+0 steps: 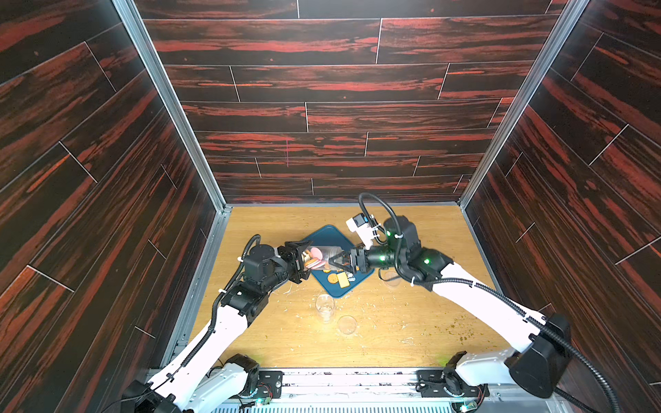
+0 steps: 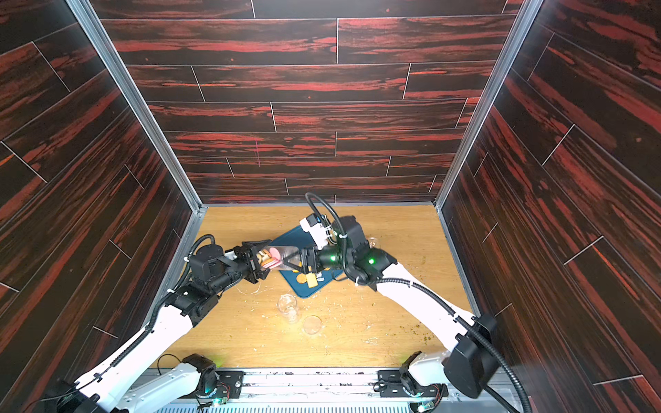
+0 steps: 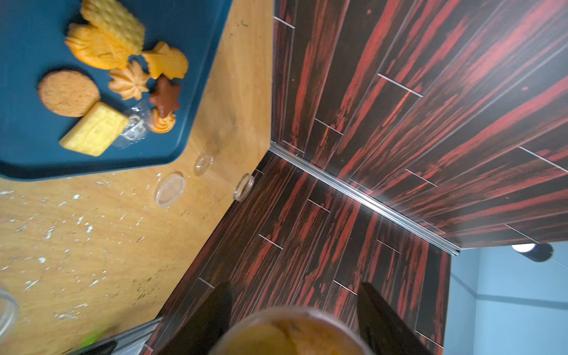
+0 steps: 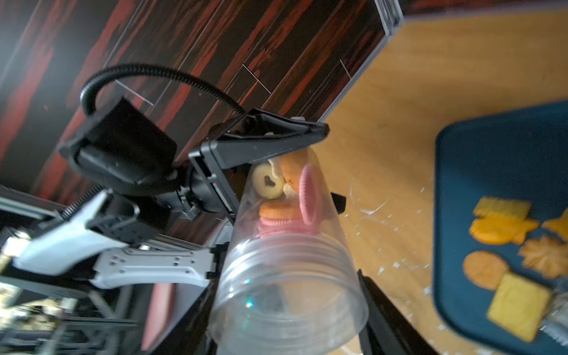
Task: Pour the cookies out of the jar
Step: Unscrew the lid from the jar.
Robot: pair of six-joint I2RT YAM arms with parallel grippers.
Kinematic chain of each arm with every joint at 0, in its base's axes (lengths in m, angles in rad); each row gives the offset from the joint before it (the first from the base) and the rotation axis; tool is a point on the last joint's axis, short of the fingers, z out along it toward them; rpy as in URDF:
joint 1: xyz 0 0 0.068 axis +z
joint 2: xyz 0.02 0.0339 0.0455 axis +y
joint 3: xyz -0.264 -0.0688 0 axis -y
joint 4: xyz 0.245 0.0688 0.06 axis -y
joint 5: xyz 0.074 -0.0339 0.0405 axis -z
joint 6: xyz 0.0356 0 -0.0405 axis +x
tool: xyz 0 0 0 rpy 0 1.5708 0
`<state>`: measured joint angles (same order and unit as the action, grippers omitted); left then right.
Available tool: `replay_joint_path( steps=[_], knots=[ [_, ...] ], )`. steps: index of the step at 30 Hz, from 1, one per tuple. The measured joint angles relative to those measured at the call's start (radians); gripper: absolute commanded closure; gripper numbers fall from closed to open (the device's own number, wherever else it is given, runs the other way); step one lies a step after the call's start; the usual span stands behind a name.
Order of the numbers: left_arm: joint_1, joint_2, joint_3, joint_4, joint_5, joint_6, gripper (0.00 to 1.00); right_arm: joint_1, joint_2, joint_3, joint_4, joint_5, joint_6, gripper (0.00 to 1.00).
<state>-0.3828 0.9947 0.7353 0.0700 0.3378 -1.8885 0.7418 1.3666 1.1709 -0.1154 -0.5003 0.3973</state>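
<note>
The jar (image 4: 285, 270) is lying level above the blue tray (image 1: 329, 232), with the left gripper (image 1: 304, 262) clamping its base and the right gripper (image 1: 335, 262) clamping its mouth end. Some cookies (image 4: 276, 196) are sitting against the base; others are lying on the tray beside a clear packet (image 3: 133, 126). A clear cup (image 1: 324, 305) is standing nearby.

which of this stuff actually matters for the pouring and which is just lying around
Job: jar, cookies inside it, poured cookies, blue tray.
Lying about: small clear jar, clear lid, crinkled packet, white flecks.
</note>
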Motion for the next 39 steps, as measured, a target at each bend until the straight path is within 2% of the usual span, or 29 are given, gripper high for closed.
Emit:
replay_joint_path(
  steps=[10,18,27,39],
  knots=[
    [0.000,0.008,0.002,0.009,0.009,-0.005,0.41,0.026,-0.057,-0.097,0.133,0.100,-0.483,0.52],
    [0.000,0.027,0.002,0.000,0.037,0.011,0.41,0.066,-0.111,-0.234,0.299,0.196,-0.871,0.52],
    [0.014,0.029,0.001,0.003,0.067,0.032,0.41,0.089,-0.130,-0.288,0.382,0.244,-1.151,0.52],
    [0.064,0.061,0.002,0.012,0.167,0.043,0.41,0.154,-0.136,-0.297,0.385,0.384,-1.388,0.57]
  ],
)
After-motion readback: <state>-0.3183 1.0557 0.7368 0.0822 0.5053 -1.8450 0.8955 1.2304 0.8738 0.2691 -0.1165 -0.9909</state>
